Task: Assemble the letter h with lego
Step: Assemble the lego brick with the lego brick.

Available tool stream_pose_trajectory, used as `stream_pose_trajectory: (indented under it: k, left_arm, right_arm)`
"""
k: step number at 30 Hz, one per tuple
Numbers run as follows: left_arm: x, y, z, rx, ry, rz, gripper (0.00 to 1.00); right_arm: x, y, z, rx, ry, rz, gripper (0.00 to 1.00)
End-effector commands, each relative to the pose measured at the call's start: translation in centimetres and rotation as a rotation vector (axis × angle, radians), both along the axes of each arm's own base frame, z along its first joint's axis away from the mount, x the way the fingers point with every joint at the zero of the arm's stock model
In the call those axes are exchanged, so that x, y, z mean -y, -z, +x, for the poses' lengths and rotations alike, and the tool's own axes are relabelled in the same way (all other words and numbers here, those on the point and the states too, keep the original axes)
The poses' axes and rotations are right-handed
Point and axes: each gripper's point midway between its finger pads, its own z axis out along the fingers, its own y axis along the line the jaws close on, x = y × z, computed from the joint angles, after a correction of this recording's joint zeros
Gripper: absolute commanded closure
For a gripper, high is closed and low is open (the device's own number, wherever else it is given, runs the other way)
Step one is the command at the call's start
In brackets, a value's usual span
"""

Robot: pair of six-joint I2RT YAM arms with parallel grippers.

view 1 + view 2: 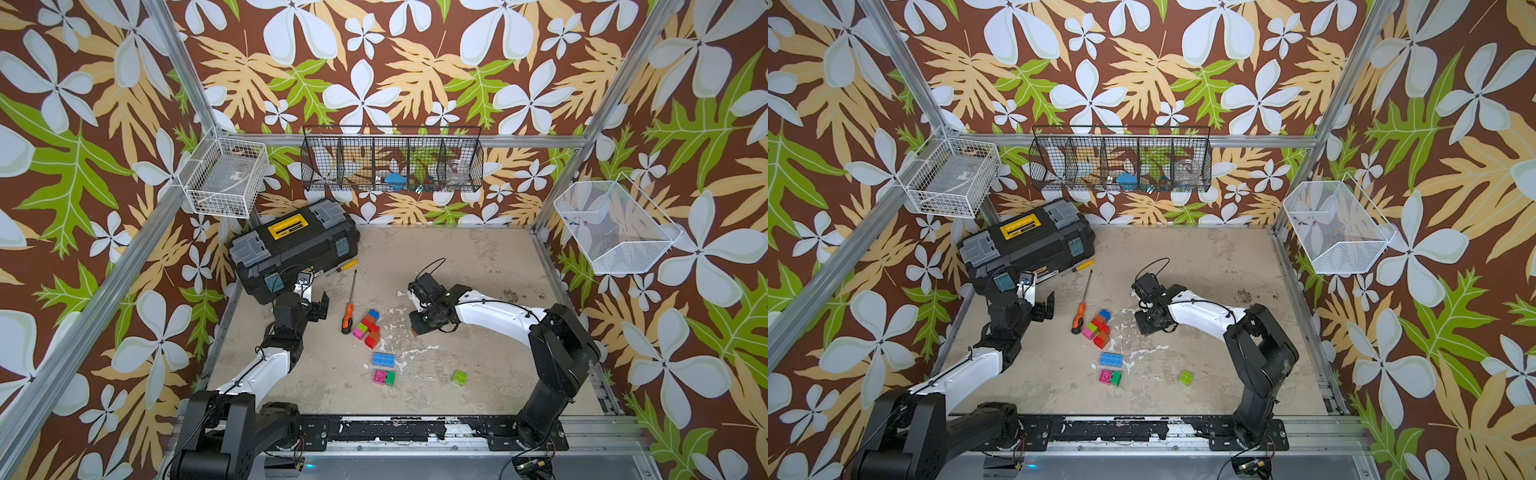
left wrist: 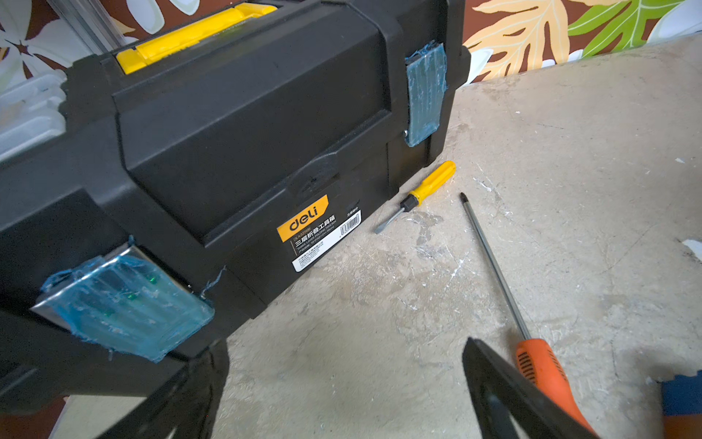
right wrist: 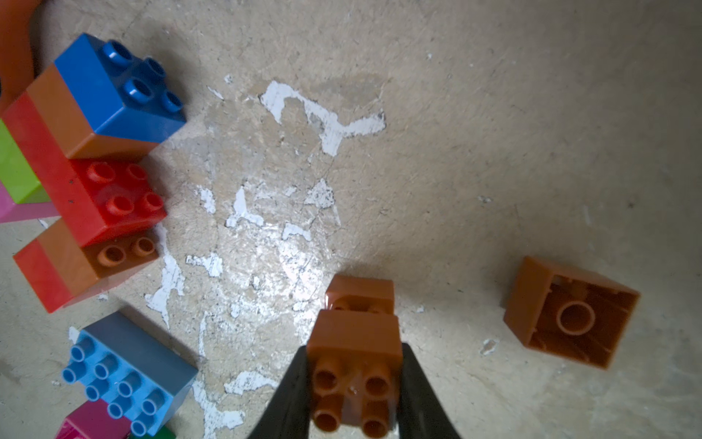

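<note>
Lego lies across the middle of the worn table [image 1: 478, 257], between the two arms. The largest group is a cluster of joined bricks [image 1: 368, 326] [image 1: 1098, 326] [image 3: 91, 152] in blue, orange-brown, red, lime and pink, lying flat just beside the orange-handled screwdriver [image 1: 347, 318] [image 1: 1078, 318] [image 2: 547, 376]. Nearer the robot's base sits a long light-blue brick [image 1: 384, 360] [image 1: 1111, 360] [image 3: 125, 374]. Closer in again are a pink brick and a green brick side by side [image 1: 384, 377] [image 1: 1110, 377], and a lone lime brick [image 1: 459, 377] [image 1: 1186, 377] lies off toward the right arm. The right gripper [image 1: 419, 326] [image 1: 1144, 326] [image 3: 355, 349] hangs low over the table near the cluster, its jaws drawn in on the sides of an orange-brown cube [image 3: 355, 376] with the studs facing the wrist camera. A second orange-brown cube [image 3: 360, 294] lies directly past it; whether the two are joined cannot be told. A third orange-brown cube [image 3: 571, 311] rests tipped over nearby, hollow underside showing. The left gripper [image 1: 320, 305] [image 1: 1044, 307] [image 2: 342, 353] stands spread wide and empty in front of the black toolbox [image 1: 291, 245] [image 1: 1025, 245] [image 2: 247, 133], near the small yellow screwdriver [image 1: 347, 266] [image 1: 1081, 266] [image 2: 429, 190].
</note>
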Motion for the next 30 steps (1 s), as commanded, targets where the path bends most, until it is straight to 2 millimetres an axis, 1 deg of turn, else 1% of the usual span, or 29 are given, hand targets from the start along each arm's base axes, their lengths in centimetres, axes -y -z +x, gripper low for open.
stream_pose_trajectory:
  k: [1,9,13,16,19,21,23,24,26,27,28,30]
  left_arm:
    - [0.0,-0.6,0.2,0.023,0.000,-0.010,0.00]
    - [0.0,-0.6,0.2,0.023,0.001,-0.009,0.00]
    - [0.1,-0.5,0.3,0.017,0.002,-0.009,0.00]
    - [0.0,-0.6,0.2,0.022,0.002,-0.009,0.00]
    - [0.1,-0.5,0.3,0.017,0.003,-0.009,0.00]
    - [0.0,-0.6,0.2,0.021,0.003,-0.008,0.00]
    - [0.1,-0.6,0.1,0.023,0.007,-0.007,0.00]
    - [0.1,-0.6,0.1,0.021,0.008,-0.006,0.00]
    - [0.0,-0.6,0.2,0.022,0.006,-0.006,0.00]
    - [0.1,-0.6,0.2,0.022,0.007,-0.006,0.00]
    - [0.1,-0.6,0.2,0.021,0.007,-0.006,0.00]
    - [0.1,-0.6,0.2,0.022,0.007,-0.006,0.00]
  right_arm:
    - [0.2,0.8,-0.4,-0.021,-0.018,-0.018,0.79]
    - [0.5,1.9,-0.7,-0.042,-0.020,-0.039,0.79]
    - [1.1,2.4,-0.7,-0.052,-0.018,-0.080,0.79]
    - [1.6,3.3,-1.5,-0.110,-0.059,-0.129,0.78]
    - [2.8,4.8,-2.0,-0.139,-0.066,-0.206,0.79]
    - [3.9,6.5,-2.6,-0.171,-0.058,-0.259,0.80]
    - [4.4,8.0,-3.4,-0.203,-0.056,-0.277,0.81]
    - [4.4,8.4,-3.6,-0.214,-0.055,-0.272,0.82]
    - [4.0,8.4,-3.5,-0.210,-0.044,-0.248,0.83]
    - [3.4,8.0,-3.1,-0.199,-0.038,-0.223,0.83]
    - [2.8,7.4,-2.7,-0.183,-0.033,-0.201,0.82]
    - [1.2,5.7,-1.3,-0.130,-0.021,-0.143,0.75]
